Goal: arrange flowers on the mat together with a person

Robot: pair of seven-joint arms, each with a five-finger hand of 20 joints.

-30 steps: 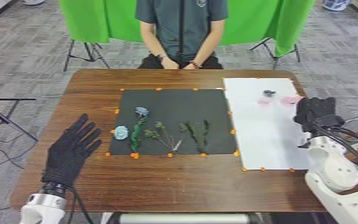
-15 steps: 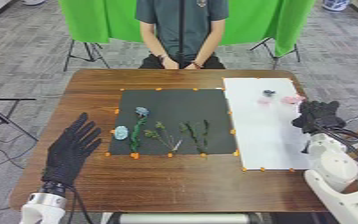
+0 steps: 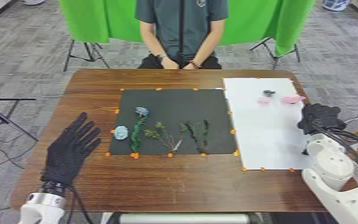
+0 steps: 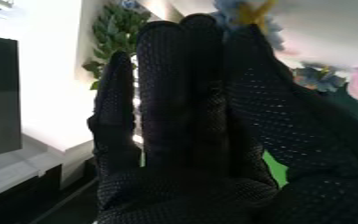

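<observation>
"Head view: what's changed?"
"Right hand (image 3: 322, 120), right of frame, has moved lower; fingers straight, thumb close. Left hand (image 3: 67, 152), lower left, spread."
"Flowers?"
"Pink flower (image 3: 292, 100), upper right; blue flower (image 3: 142, 111), left of centre, unmoved."

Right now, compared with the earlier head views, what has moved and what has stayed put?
The right hand has drawn back a little toward the robot, away from the pink flower near the white mat's far right corner. The left hand, the person's hands and the flowers on the dark mat have stayed as they were.
</observation>
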